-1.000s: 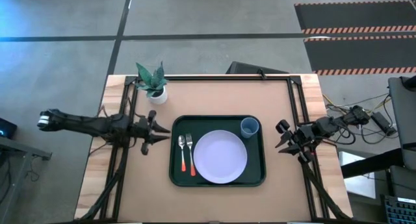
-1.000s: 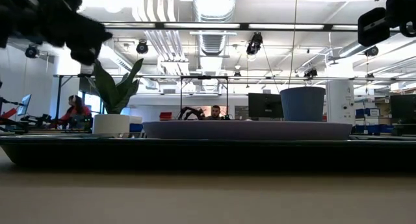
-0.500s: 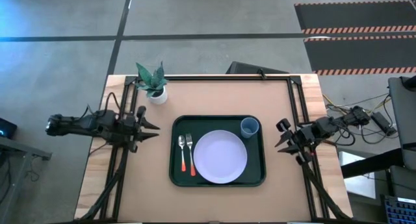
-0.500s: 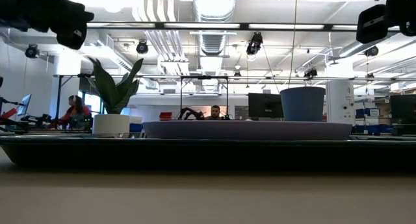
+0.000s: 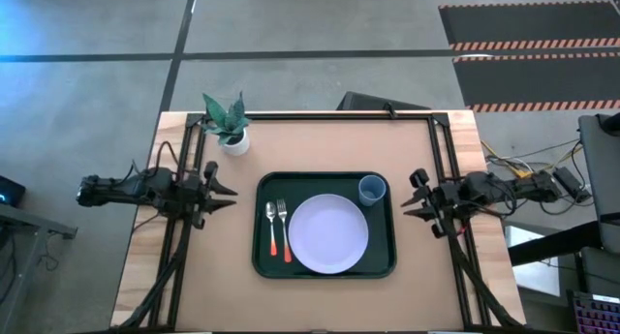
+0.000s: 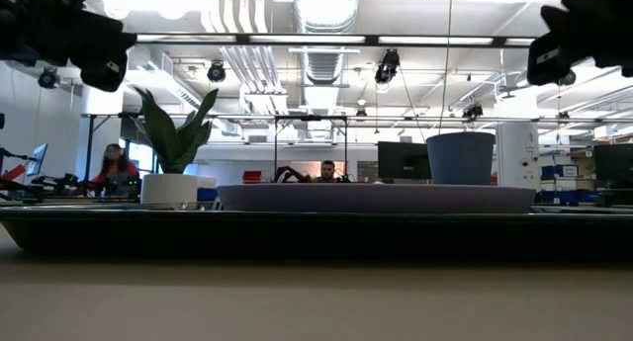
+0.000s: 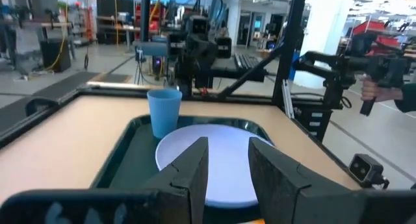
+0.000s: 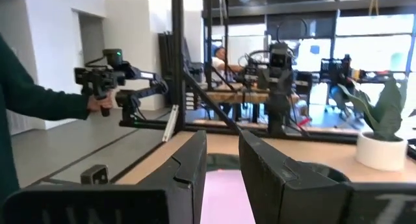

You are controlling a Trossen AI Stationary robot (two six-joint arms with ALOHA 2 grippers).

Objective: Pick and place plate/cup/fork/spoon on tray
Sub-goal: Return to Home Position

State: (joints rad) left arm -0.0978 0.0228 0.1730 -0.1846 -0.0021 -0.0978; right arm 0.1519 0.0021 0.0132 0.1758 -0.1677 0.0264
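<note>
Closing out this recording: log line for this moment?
tray holds plate, cup, fork, spoon | left tool open, off tray | right tool open, off tray

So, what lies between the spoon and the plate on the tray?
Only the fork, parallel to the spoon; the high view shows it.

Left gripper (image 5: 231, 191) has backed off from the tray's (image 5: 258, 261) left edge and pulled left across the surface (image 5: 320, 145), with most of that move happening early on. Right gripper (image 5: 408, 198) nudged slightly closer to the tray's right side, and its arm looks straighter now.
</note>
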